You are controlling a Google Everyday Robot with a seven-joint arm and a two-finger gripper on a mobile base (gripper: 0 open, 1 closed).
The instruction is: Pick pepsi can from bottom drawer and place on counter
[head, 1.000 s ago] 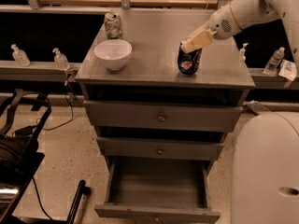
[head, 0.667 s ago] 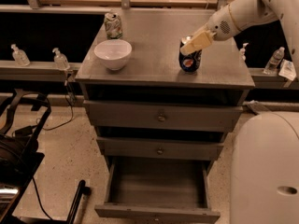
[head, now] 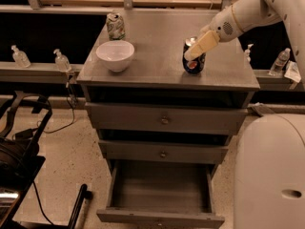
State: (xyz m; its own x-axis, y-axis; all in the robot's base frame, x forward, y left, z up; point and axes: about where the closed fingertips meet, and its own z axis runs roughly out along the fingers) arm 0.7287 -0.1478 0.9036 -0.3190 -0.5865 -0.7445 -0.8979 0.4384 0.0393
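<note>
The pepsi can [head: 194, 61], dark blue with a red-white logo, stands upright on the grey counter [head: 157, 63] near its right front. My gripper [head: 196, 47] reaches in from the upper right and is open at the can's upper part; one pale finger [head: 200, 44] lies across the can's front. The bottom drawer [head: 159, 218] is pulled open below and its inside looks empty. The two drawers above it are shut.
A white bowl [head: 115, 55] and a pale green-white can [head: 115, 26] stand on the counter's left side. Small clear bottles [head: 61, 60] line ledges on both sides. My white base [head: 271, 171] is at the lower right; dark equipment [head: 19, 151] is at the lower left.
My gripper has opened fully. The can has stayed in nearly the same place on the counter. Nothing else has moved.
</note>
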